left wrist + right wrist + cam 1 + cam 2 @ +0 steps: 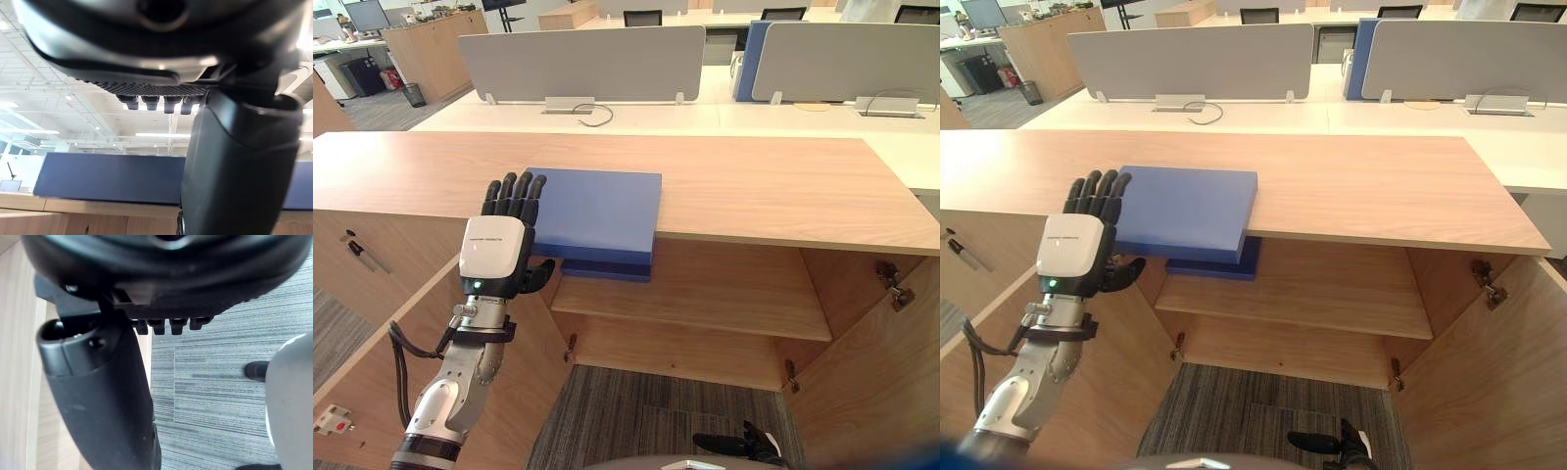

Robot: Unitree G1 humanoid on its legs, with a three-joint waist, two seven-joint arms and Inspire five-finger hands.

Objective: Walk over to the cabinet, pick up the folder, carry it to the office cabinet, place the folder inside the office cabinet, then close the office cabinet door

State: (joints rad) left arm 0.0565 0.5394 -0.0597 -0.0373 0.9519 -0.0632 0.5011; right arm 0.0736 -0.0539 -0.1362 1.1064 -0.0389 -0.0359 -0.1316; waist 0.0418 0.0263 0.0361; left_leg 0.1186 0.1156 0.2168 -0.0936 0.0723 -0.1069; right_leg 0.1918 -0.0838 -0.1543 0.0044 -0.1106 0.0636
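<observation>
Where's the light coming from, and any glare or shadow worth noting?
Left wrist view: ceiling strip lights glare behind the left hand, leaving it dark. Left eye view: even overhead light, soft shadow inside the open cabinet below the folder.

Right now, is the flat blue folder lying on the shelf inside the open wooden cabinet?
No, the flat blue folder rests on the wooden cabinet top, overhanging its front edge.
</observation>
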